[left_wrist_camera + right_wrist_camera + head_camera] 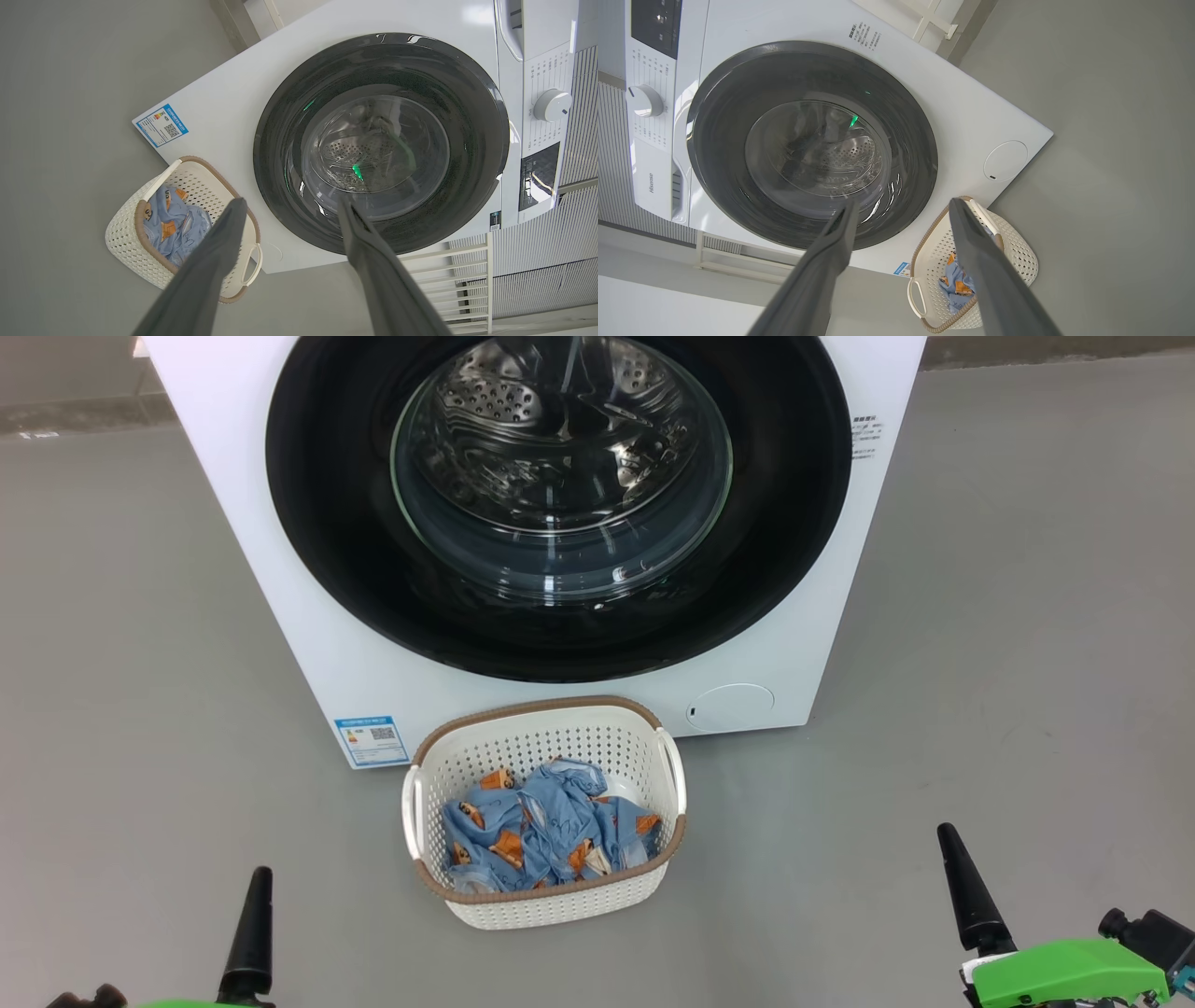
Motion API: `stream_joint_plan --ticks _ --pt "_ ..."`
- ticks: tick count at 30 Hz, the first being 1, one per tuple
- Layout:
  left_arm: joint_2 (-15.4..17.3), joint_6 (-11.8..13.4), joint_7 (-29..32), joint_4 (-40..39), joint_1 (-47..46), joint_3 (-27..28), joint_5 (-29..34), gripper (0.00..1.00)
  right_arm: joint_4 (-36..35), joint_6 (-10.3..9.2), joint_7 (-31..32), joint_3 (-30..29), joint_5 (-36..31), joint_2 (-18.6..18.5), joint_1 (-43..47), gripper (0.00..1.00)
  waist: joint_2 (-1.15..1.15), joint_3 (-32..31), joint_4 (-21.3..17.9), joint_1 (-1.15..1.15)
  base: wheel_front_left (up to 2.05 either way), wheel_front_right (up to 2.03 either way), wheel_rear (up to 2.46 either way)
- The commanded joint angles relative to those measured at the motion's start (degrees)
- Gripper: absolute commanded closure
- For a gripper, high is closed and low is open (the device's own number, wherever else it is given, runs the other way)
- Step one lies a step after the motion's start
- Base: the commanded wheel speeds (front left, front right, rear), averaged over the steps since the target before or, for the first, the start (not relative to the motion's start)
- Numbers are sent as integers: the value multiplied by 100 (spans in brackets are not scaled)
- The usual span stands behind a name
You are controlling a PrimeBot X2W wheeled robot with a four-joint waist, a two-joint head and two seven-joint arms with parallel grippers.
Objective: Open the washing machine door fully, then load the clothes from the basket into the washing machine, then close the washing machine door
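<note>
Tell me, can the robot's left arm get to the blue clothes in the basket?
Probably yes. The clothes lie uncovered in the open-topped basket on the floor, and nothing stands between it and the left tool, whose jaws stand open. It would likely just need to reach forward and down.

Washing machine door (560,504) shut, bars way inside; basket (551,907) top open, unobstructed above.
</note>
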Motion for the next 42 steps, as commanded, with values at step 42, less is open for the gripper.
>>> stream_joint_plan --ticks 42 --pt "701 -53 -778 -353 -287 -380 3219 0 -313 -5 -762 223 -3529 -19 -365 0 0 -20 6 -1 0 0 0"
